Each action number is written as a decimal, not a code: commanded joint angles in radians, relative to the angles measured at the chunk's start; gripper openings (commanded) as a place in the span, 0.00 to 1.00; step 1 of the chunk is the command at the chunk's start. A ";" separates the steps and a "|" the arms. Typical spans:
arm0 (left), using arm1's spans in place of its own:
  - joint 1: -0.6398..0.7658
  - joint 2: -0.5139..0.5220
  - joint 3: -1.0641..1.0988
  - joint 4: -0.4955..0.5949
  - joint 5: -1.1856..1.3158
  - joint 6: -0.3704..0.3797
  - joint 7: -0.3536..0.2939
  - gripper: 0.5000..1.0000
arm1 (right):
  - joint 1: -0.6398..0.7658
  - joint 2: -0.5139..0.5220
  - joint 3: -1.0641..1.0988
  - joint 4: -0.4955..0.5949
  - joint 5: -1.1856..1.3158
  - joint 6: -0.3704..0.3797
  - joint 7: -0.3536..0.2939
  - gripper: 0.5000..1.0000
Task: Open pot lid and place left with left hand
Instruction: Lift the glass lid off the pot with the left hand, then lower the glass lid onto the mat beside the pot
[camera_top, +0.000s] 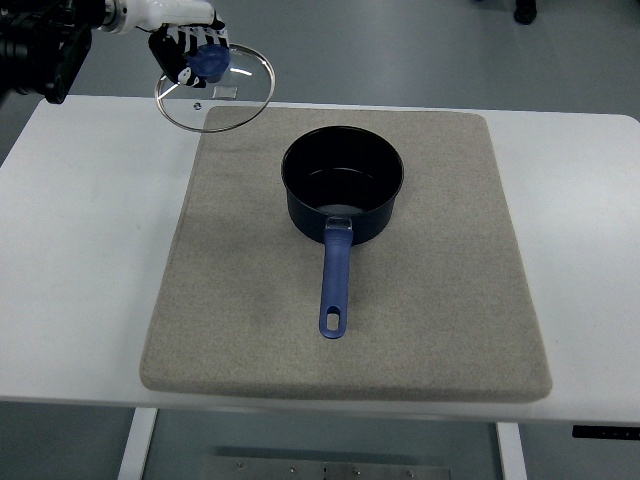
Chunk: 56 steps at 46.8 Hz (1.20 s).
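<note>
We are holding the glass lid (215, 90) by its blue knob (210, 62), our left hand (190, 52) reaching in from the far left corner with its fingers curled around that knob. The lid is hanging tilted over the far left edge of the white table (80, 230), partly above the corner of the grey mat (430, 300) and well apart from the blue pot (342, 185), which is sitting open in the middle of the mat with its handle (336, 285) pointing toward us. We are judging the lift as done and the set-down on the left as the part not yet done. The risk from here is that we are carrying the lid right at the table's far edge: lowering it there could leave the rim overhanging, so it tips off, and a tilted release could make the glass clatter or roll. A grip on the small knob alone could also let it swing. We cannot make out how firmly the fingers are closing, since the knob hides most of them, and the forearm is cut off by the picture's edge. Our right hand is not showing anywhere.
</note>
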 joint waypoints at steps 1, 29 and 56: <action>0.051 0.027 0.004 0.037 0.000 0.002 0.000 0.00 | 0.000 0.000 0.000 0.000 -0.001 0.000 0.000 0.85; 0.146 0.010 0.093 0.068 0.005 0.056 0.000 0.00 | -0.009 0.000 -0.002 0.002 0.002 0.000 0.000 0.85; 0.152 -0.080 0.107 0.065 -0.015 0.086 0.000 0.00 | -0.008 0.000 0.000 0.002 -0.001 0.002 0.000 0.85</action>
